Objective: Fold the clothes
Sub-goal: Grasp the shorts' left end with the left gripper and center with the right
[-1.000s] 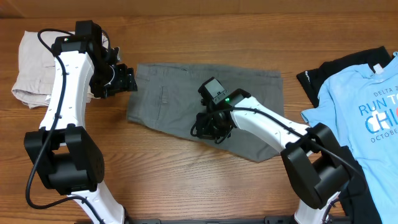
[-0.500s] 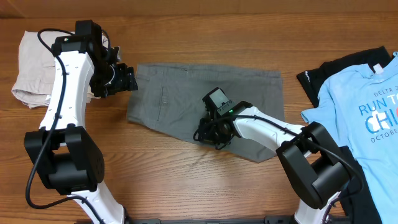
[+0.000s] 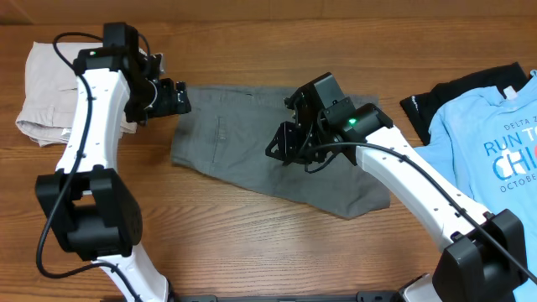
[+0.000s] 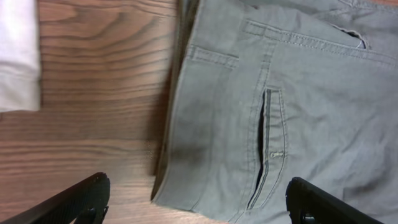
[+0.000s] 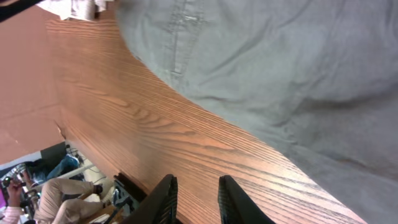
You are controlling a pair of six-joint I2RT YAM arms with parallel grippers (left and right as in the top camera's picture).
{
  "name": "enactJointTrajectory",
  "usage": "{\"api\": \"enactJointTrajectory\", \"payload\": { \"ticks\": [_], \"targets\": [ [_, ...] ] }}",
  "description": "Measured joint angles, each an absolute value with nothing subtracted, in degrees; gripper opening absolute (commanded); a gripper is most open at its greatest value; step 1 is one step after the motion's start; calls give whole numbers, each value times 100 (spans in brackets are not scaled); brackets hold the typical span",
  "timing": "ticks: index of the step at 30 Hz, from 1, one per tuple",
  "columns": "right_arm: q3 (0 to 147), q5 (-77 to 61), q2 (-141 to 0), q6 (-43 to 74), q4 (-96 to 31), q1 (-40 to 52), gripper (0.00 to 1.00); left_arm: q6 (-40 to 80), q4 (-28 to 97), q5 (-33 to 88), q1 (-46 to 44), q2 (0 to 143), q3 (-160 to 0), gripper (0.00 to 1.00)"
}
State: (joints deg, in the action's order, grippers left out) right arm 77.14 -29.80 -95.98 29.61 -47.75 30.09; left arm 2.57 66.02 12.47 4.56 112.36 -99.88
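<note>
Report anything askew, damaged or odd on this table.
Only the grey shorts stand out: they lie slanted on the table, and their lower right corner juts out past the rest, leaving an uneven outline. No tear or spill shows.

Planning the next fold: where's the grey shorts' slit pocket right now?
In the overhead view, the slit pocket faces up at the left end of the grey shorts, just beside the left claw.
</note>
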Motion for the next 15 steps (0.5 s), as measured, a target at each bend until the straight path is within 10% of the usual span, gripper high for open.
{"api": "enactJointTrajectory", "payload": {
  "ticks": [15],
  "targets": [
    [7712,-2346,-9618,2886,-5212,3048,27,449,5734,1330,137,12921,-9994,83]
  ]
}}
